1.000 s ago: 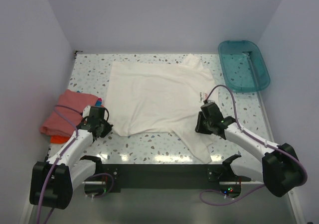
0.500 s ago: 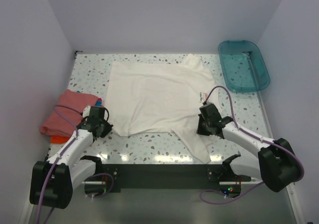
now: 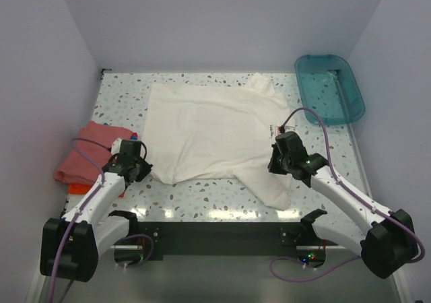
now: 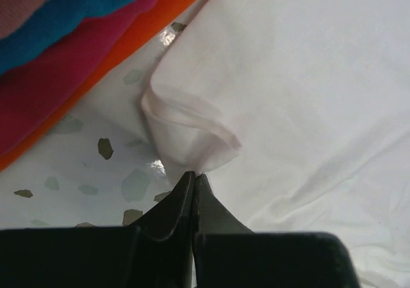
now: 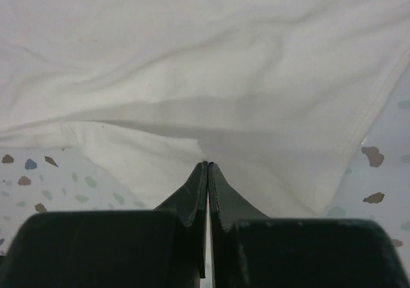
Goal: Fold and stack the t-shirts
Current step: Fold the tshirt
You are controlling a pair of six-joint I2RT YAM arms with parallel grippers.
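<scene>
A large white t-shirt (image 3: pixel 209 128) lies spread on the speckled table, a bit of red print (image 3: pixel 276 127) showing at its right edge. My left gripper (image 3: pixel 143 171) is shut on the shirt's near left corner (image 4: pixel 192 141), which puckers up at the fingertips. My right gripper (image 3: pixel 275 164) is shut on a fold of the same white cloth (image 5: pixel 211 109) near the right sleeve. A stack of folded t-shirts (image 3: pixel 91 151) in salmon-pink, blue (image 4: pixel 77 3) and orange-red (image 4: pixel 134 35) lies just left of the left gripper.
A teal translucent tub (image 3: pixel 330 87) stands at the back right corner. White walls close the table on the left, back and right. The arms' black base rail (image 3: pixel 215 236) runs along the near edge.
My right gripper has closed on the white cloth and shifted slightly up and back, drawing the near sleeve with it. The left gripper stayed shut on its corner and nudged slightly away.
</scene>
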